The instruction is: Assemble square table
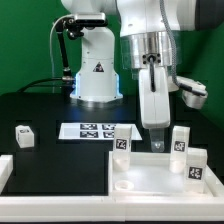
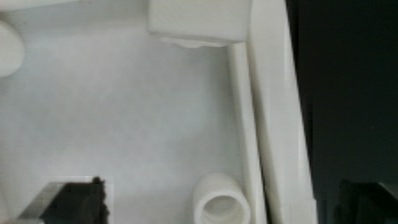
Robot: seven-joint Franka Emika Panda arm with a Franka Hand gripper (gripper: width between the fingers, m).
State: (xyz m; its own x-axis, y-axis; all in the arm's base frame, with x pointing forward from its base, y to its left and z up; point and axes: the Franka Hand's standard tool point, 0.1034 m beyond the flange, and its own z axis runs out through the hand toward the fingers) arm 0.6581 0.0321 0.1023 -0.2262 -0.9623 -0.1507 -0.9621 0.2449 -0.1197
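Note:
The white square tabletop [image 1: 150, 176] lies on the black table at the exterior view's lower right, rim up. My gripper [image 1: 157, 146] hangs fingers-down over its back edge, open and holding nothing. In the wrist view both dark fingertips [image 2: 71, 203] stand far apart, the left over the slab's pale surface [image 2: 125, 120] and the right over the black table, with a round corner hole [image 2: 219, 206] and the raised rim [image 2: 267, 120] between them. White tagged legs stand upright near the slab: one [image 1: 122, 141] at its back left, one [image 1: 180, 141] at its back right, one [image 1: 197, 168] at its right side. A white block [image 2: 205, 22] shows by the rim.
A further leg block [image 1: 24, 134] stands alone at the exterior view's left. The marker board [image 1: 88, 130] lies flat behind the slab. White border rails [image 1: 6, 172] run along the left and front. The robot's base [image 1: 97, 75] stands at the back.

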